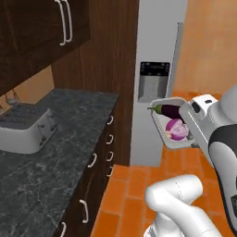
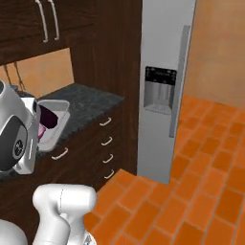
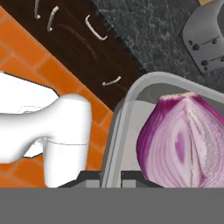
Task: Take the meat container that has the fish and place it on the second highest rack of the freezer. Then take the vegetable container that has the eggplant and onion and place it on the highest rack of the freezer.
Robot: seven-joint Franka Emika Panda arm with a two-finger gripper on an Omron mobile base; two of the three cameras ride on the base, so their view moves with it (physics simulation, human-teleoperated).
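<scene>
Glossy white rounded arm, seemingly dark-grey joint bands.

The container hung tilted in front of the fridge, below its dispenser, with the eggplant above the onion inside. The toaster sat on the counter, left of the fridge.

Jaws behind the arm's white links; onion cut off, eggplant perhaps half-hidden.
</scene>
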